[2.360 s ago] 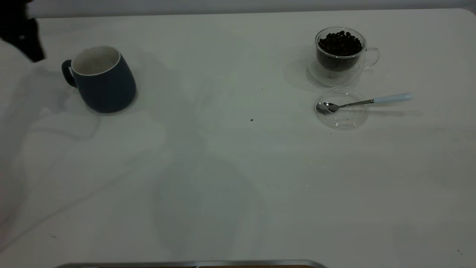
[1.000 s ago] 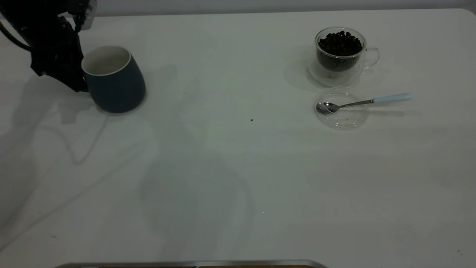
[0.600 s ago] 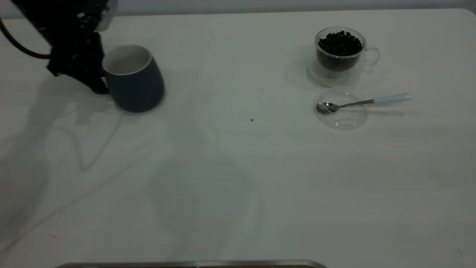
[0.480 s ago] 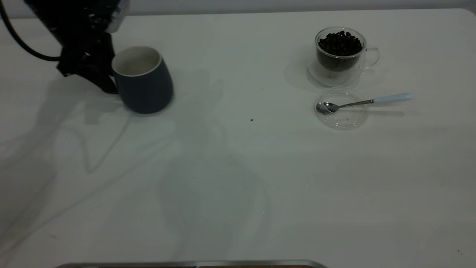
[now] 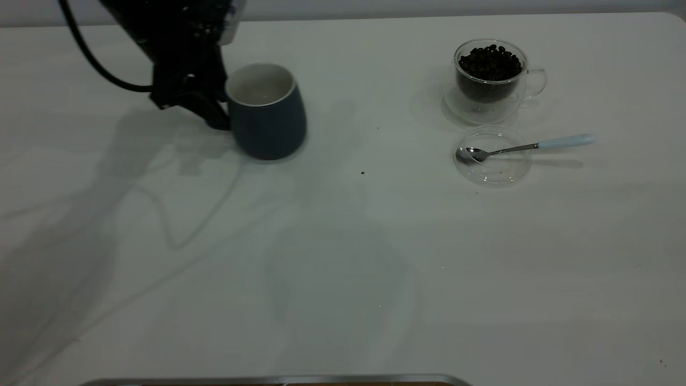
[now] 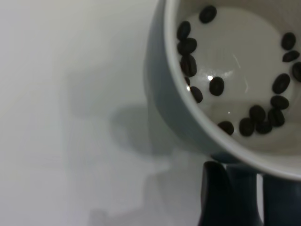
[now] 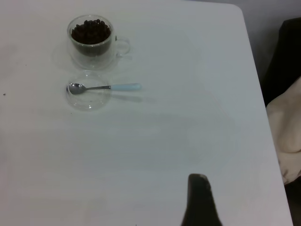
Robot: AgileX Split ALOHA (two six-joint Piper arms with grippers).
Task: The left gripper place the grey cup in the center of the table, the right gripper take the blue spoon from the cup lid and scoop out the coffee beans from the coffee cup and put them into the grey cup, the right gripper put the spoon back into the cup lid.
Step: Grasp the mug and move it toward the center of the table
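At the far left of the exterior view the left hand (image 5: pixel 214 110) comes down steeply from above with its thick black cable looping behind, its dark fingers (image 6: pixel 214 195) closed on the handle side of the grey cup (image 5: pixel 266 112); the handle itself is hidden behind the hand, so the hold is judged from how the fingers sit hard against the cup's wall. The cup stands upright on the white worktop (image 5: pixel 343 257), left of the middle and toward the far edge, and the left wrist view shows a scatter of dark beans (image 6: pixel 254 115) already lying on its white floor. The step in hand looks like the first one, bringing the grey cup to the centre, and it is not yet done: the cup sits well short of the middle, with bare worktop between it and the glassware. The next move calls for carrying or sliding it on toward the middle, keeping it level so that nothing spills, then letting go cleanly. Further right, well apart from the grey cup, the coffee cup (image 5: pixel 490 75) stands heaped with coffee beans (image 5: pixel 490 61), and just in front of it the cup lid (image 5: pixel 492 170) holds the bowl of the blue spoon (image 5: pixel 522 147), its pale handle jutting out over the rim. The right hand (image 7: pixel 201 200) waits off beyond these, untouched by any of them; whether it stands wide or narrow I cannot tell.
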